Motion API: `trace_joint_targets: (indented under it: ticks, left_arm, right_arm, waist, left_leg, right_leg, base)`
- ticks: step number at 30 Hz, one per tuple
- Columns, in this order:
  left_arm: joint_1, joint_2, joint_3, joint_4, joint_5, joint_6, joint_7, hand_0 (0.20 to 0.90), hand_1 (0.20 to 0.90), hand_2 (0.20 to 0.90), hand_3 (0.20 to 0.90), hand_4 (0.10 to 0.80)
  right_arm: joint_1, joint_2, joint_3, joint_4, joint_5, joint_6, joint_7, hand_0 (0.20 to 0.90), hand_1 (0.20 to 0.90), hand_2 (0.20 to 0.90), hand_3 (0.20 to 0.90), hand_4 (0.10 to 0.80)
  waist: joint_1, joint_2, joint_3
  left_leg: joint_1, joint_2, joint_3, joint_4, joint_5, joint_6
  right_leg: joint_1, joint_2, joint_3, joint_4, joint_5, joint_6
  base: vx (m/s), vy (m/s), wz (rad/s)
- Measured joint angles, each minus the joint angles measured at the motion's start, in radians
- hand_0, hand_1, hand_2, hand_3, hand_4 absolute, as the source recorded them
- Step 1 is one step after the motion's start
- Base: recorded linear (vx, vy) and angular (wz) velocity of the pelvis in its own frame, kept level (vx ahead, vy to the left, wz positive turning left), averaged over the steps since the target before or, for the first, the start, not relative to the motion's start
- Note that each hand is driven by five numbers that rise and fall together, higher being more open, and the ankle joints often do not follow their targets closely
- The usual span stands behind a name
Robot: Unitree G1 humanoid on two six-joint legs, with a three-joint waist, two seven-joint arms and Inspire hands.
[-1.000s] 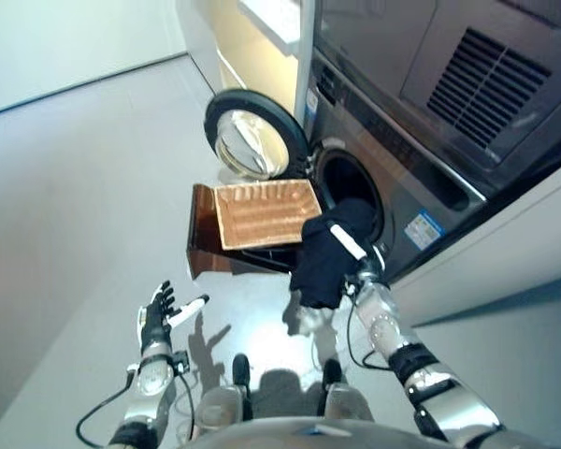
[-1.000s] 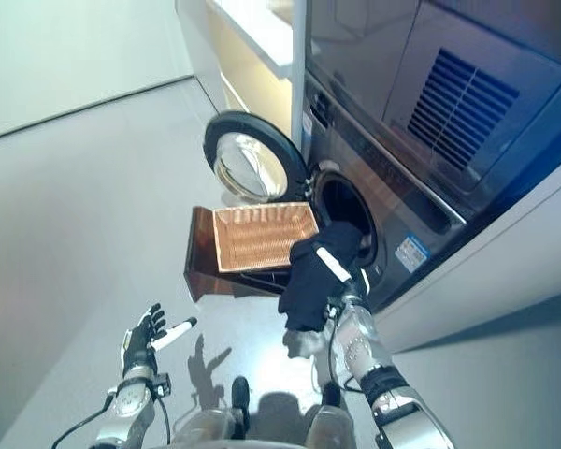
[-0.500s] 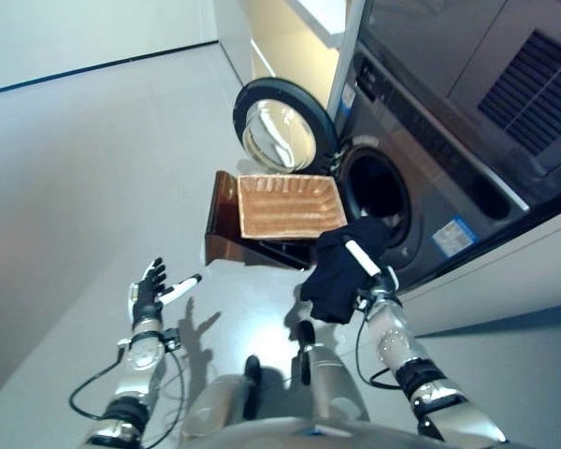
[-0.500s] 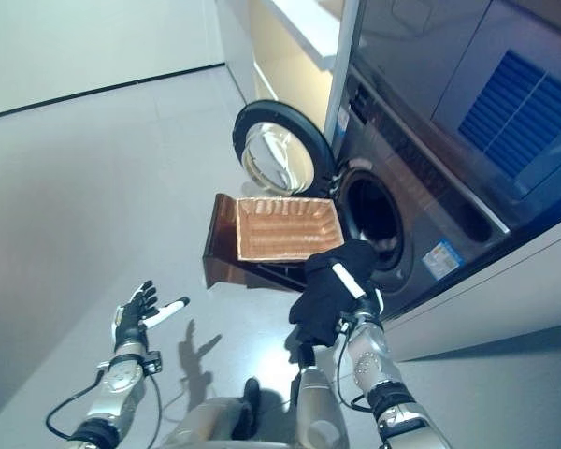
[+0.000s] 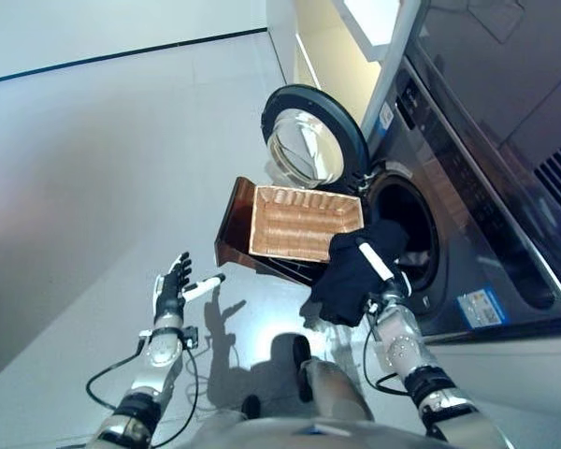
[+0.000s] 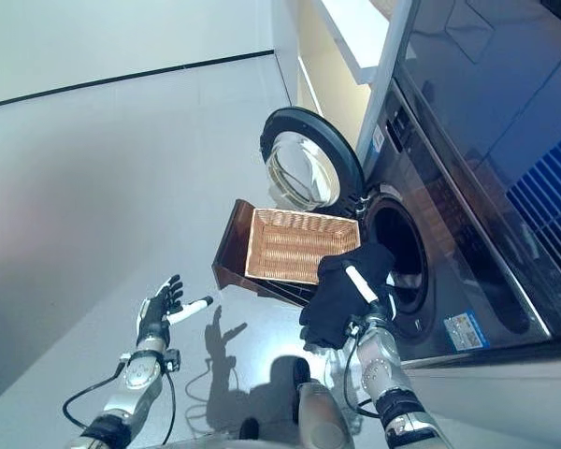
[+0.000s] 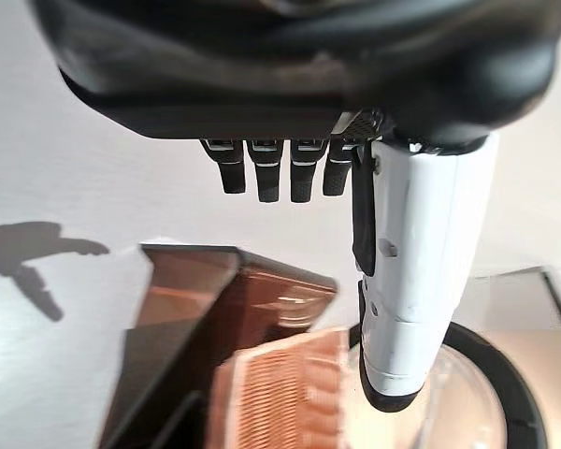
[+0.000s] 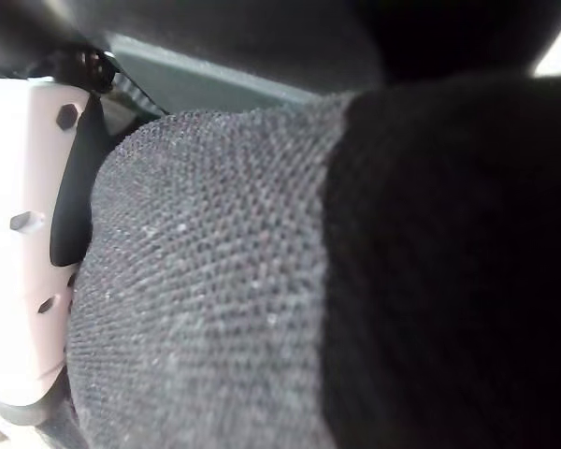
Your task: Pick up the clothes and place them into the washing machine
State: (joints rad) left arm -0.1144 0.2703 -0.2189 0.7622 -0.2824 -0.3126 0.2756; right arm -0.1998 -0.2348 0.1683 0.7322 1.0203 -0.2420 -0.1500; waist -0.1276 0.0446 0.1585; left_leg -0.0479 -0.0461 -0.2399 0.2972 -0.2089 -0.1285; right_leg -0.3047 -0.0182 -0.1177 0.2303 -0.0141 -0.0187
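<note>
Right hand (image 5: 385, 285) clutches knitted black cloth (image 5: 351, 271) at the round drum's (image 5: 407, 234) eight o'clock; left hand (image 5: 173, 288) splayed wide.

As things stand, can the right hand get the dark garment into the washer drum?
Probably yes: the door is swung open, and the right hand holds the dark garment beside the drum opening.

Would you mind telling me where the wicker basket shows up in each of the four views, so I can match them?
Left eye view: wicker basket at centre, beside the black garment.
Right eye view: centre, same arrangement.
Left wrist view: lower middle, beyond the left hand.
Right wrist view: not in it; dark cloth fills it.
Shared landmark: the round washer door.
</note>
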Motion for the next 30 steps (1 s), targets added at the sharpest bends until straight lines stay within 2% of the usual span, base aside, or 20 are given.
trace_joint_targets:
  ticks: [1, 2, 3, 5, 7, 9, 10, 12, 13, 14, 15, 16, 18, 19, 20, 22, 26, 27, 29, 30]
  left_arm:
    - [-0.006, -0.002, -0.001, 0.001, 0.000, -0.001, 0.000, 0.900, 0.900, 0.900, 0.900, 0.800]
    - [-0.003, -0.002, -0.001, 0.000, 0.001, -0.001, -0.001, 0.900, 0.900, 0.900, 0.900, 0.800]
    - [-0.010, -0.004, 0.002, -0.006, 0.004, -0.001, -0.003, 0.900, 0.900, 0.900, 0.900, 0.800]
    - [0.021, -0.003, 0.001, -0.005, 0.011, -0.002, -0.004, 0.900, 0.900, 0.900, 0.900, 0.800]
    - [0.035, 0.005, 0.002, -0.006, 0.016, -0.003, -0.004, 0.900, 0.900, 0.900, 0.900, 0.800]
    - [0.011, 0.006, 0.002, -0.002, 0.017, -0.002, -0.007, 0.900, 0.900, 0.900, 0.900, 0.800]
    - [0.014, 0.004, 0.001, -0.002, 0.017, -0.001, -0.006, 0.900, 0.900, 0.900, 0.900, 0.800]
    - [0.035, 0.006, 0.001, -0.002, 0.016, -0.001, -0.006, 0.900, 0.900, 0.900, 0.900, 0.800]
    - [0.038, 0.001, 0.001, -0.007, 0.017, -0.003, -0.007, 0.900, 0.900, 0.900, 0.900, 0.800]
    - [0.025, -0.002, 0.002, -0.005, 0.015, -0.005, -0.008, 0.900, 0.900, 0.900, 0.900, 0.800]
    - [0.022, -0.004, 0.002, -0.006, 0.015, -0.005, -0.009, 0.900, 0.900, 0.900, 0.900, 0.800]
    - [0.017, -0.007, 0.001, -0.006, 0.013, -0.005, -0.012, 0.900, 0.900, 0.900, 0.900, 0.800]
    - [0.028, -0.007, 0.004, -0.009, 0.005, -0.003, -0.011, 0.900, 0.900, 0.900, 0.900, 0.800]
    - [0.033, -0.008, 0.004, -0.018, 0.003, -0.004, -0.011, 0.900, 0.900, 0.900, 0.900, 0.800]
    - [0.052, -0.007, 0.004, -0.047, -0.002, -0.004, -0.008, 0.900, 0.900, 0.900, 0.900, 0.800]
    - [0.049, 0.003, 0.005, -0.072, -0.008, -0.004, -0.006, 0.900, 0.900, 0.900, 0.900, 0.800]
    - [-0.007, 0.021, -0.001, -0.151, -0.007, -0.026, -0.010, 0.900, 0.900, 0.900, 0.900, 0.800]
    - [-0.012, 0.033, 0.001, -0.171, -0.009, -0.027, -0.006, 0.900, 0.900, 0.900, 0.900, 0.800]
    - [-0.017, 0.077, 0.001, -0.195, -0.012, -0.048, 0.000, 0.900, 0.900, 0.900, 0.900, 0.800]
    - [-0.014, 0.108, 0.011, -0.209, -0.024, -0.063, -0.002, 0.900, 0.900, 0.900, 0.900, 0.800]
  right_arm:
    - [0.008, 0.006, 0.002, 0.000, 0.011, 0.000, 0.000, 0.200, 0.200, 0.200, 0.200, 0.300]
    - [0.011, 0.009, 0.006, 0.000, 0.013, -0.001, 0.000, 0.200, 0.200, 0.200, 0.200, 0.300]
    - [0.018, 0.015, 0.014, 0.001, 0.019, -0.005, 0.001, 0.200, 0.200, 0.200, 0.200, 0.300]
    - [0.027, 0.033, 0.054, 0.024, 0.020, -0.001, 0.000, 0.200, 0.200, 0.200, 0.200, 0.300]
    - [0.027, 0.059, 0.064, 0.024, 0.019, -0.009, 0.002, 0.200, 0.200, 0.200, 0.200, 0.300]
    - [0.024, 0.080, 0.059, 0.029, 0.020, -0.019, -0.003, 0.200, 0.200, 0.200, 0.200, 0.300]
    - [0.026, 0.077, 0.059, 0.031, 0.021, -0.019, -0.003, 0.200, 0.200, 0.200, 0.200, 0.300]
    - [0.027, 0.080, 0.062, 0.035, 0.020, -0.021, -0.001, 0.200, 0.200, 0.200, 0.200, 0.300]
    - [0.025, 0.065, 0.060, 0.035, 0.019, -0.025, -0.002, 0.200, 0.200, 0.200, 0.200, 0.300]
    - [0.013, 0.057, 0.056, 0.040, 0.019, -0.025, -0.003, 0.200, 0.200, 0.200, 0.200, 0.300]
    - [0.009, 0.050, 0.050, 0.049, 0.019, -0.024, -0.005, 0.200, 0.200, 0.200, 0.200, 0.300]
    - [0.008, 0.035, 0.030, 0.060, 0.019, -0.023, -0.008, 0.200, 0.200, 0.200, 0.200, 0.300]
    - [0.006, 0.024, 0.036, 0.065, 0.019, -0.023, -0.009, 0.200, 0.200, 0.200, 0.200, 0.300]
    - [0.002, 0.015, 0.038, 0.064, 0.018, -0.024, -0.009, 0.200, 0.200, 0.200, 0.200, 0.300]
    - [-0.011, 0.009, 0.061, 0.064, 0.015, -0.024, -0.008, 0.200, 0.200, 0.200, 0.200, 0.300]
    - [-0.025, 0.023, 0.075, 0.066, 0.011, -0.022, -0.011, 0.200, 0.200, 0.200, 0.200, 0.300]
    - [-0.061, 0.060, 0.074, 0.065, 0.007, -0.021, -0.007, 0.200, 0.200, 0.200, 0.200, 0.300]
    - [-0.083, 0.074, 0.078, 0.071, 0.007, -0.017, -0.006, 0.200, 0.200, 0.200, 0.200, 0.300]
    - [-0.128, 0.119, 0.079, 0.090, 0.007, -0.019, -0.001, 0.200, 0.200, 0.200, 0.200, 0.300]
    - [-0.189, 0.155, 0.068, 0.134, 0.006, -0.020, 0.001, 0.200, 0.200, 0.200, 0.200, 0.300]
  waist:
    - [-0.002, -0.004, -0.009]
    - [0.002, -0.003, -0.017]
    - [0.007, -0.007, -0.014]
    - [0.044, -0.028, -0.009]
    - [0.061, -0.051, -0.016]
    - [0.075, -0.098, 0.019]
    - [0.081, -0.106, 0.023]
    - [0.100, -0.104, 0.030]
    - [0.111, -0.083, 0.033]
    - [0.121, -0.061, 0.057]
    - [0.123, -0.049, 0.065]
    - [0.144, -0.038, 0.078]
    - [0.163, -0.010, 0.078]
    - [0.176, -0.001, 0.075]
    - [0.191, 0.026, 0.075]
    - [0.198, 0.014, 0.081]
    - [0.199, -0.017, 0.077]
    - [0.203, -0.018, 0.078]
    - [0.214, -0.031, 0.086]
    - [0.256, -0.053, 0.097]
  left_leg:
    - [-0.027, -0.004, 0.037, 0.060, 0.012, -0.043]
    - [-0.034, -0.006, 0.055, 0.081, 0.026, -0.061]
    - [-0.115, -0.001, 0.152, 0.276, 0.070, -0.085]
    - [-0.189, 0.024, 0.220, 0.525, 0.139, -0.052]
    - [-0.259, 0.056, 0.259, 0.552, 0.140, -0.009]
    - [-0.306, 0.103, 0.305, 0.346, 0.137, 0.023]
    - [-0.309, 0.111, 0.315, 0.291, 0.147, 0.020]
    - [-0.312, 0.159, 0.311, 0.128, 0.185, 0.010]
    - [-0.256, 0.176, 0.283, -0.161, 0.219, -0.014]
    - [-0.249, 0.189, 0.265, -0.303, 0.264, -0.029]
    - [-0.235, 0.191, 0.243, -0.389, 0.283, -0.040]
    - [-0.240, 0.190, 0.207, -0.385, 0.302, -0.044]
    - [-0.228, 0.177, 0.216, -0.387, 0.324, -0.040]
    - [-0.205, 0.168, 0.187, -0.384, 0.320, -0.036]
    - [-0.169, 0.166, 0.166, -0.383, 0.341, 0.026]
    - [-0.151, 0.140, 0.181, -0.382, 0.427, 0.113]
    - [-0.151, 0.034, 0.224, -0.381, 0.401, 0.186]
    - [-0.152, 0.028, 0.239, -0.381, 0.398, 0.193]
    - [-0.153, 0.033, 0.273, -0.381, 0.393, 0.203]
    - [-0.159, 0.049, 0.342, -0.381, 0.387, 0.211]
  right_leg:
    - [0.021, -0.011, 0.004, -0.023, 0.013, -0.015]
    - [0.026, -0.006, 0.005, -0.025, 0.000, -0.015]
    - [0.061, -0.002, 0.023, -0.049, -0.012, -0.031]
    - [0.133, 0.017, 0.057, -0.083, 0.012, -0.069]
    - [0.142, 0.019, 0.090, -0.113, 0.015, -0.084]
    - [0.158, 0.014, 0.151, -0.143, 0.047, -0.083]
    - [0.158, 0.013, 0.149, -0.146, 0.056, -0.085]
    - [0.182, 0.031, 0.185, -0.174, 0.042, -0.062]
    - [0.200, 0.048, 0.199, -0.223, 0.058, -0.041]
    - [0.227, 0.064, 0.206, -0.254, 0.067, -0.040]
    - [0.249, 0.072, 0.219, -0.277, 0.070, -0.036]
    - [0.270, 0.077, 0.233, -0.288, 0.073, -0.055]
    - [0.304, 0.080, 0.258, -0.311, 0.058, -0.033]
    - [0.305, 0.080, 0.286, -0.307, 0.051, -0.017]
    - [0.313, 0.091, 0.307, -0.305, 0.044, 0.019]
    - [0.312, 0.063, 0.323, -0.282, 0.011, 0.062]
    - [0.271, -0.056, 0.340, -0.200, -0.065, 0.165]
    - [0.235, -0.061, 0.354, -0.140, -0.092, 0.196]
    - [0.160, -0.061, 0.339, -0.048, -0.107, 0.216]
    - [0.093, -0.098, 0.189, -0.042, -0.066, 0.204]
  base:
    - [0.281, -0.252, 0.12]
    - [0.357, -0.283, 0.09]
    - [0.233, -0.147, -0.19]
    - [0.195, -0.076, -0.70]
    - [0.177, 0.027, -0.56]
    - [0.186, 0.110, -0.23]
    - [0.283, 0.208, -0.45]
    - [0.283, 0.200, -0.65]
    - [0.299, 0.167, -0.64]
    - [0.301, 0.171, -0.49]
    - [0.266, 0.181, -0.42]
    - [0.224, 0.211, -0.55]
    - [0.198, 0.235, -0.76]
    - [0.105, 0.174, -1.05]
    - [0.105, 0.195, -1.04]
    - [0.094, 0.223, -0.63]
    - [0.009, 0.184, -0.13]
    - [-0.168, 0.113, -0.17]
    - [-0.218, 0.123, -0.70]
    - [-0.140, 0.116, -1.48]
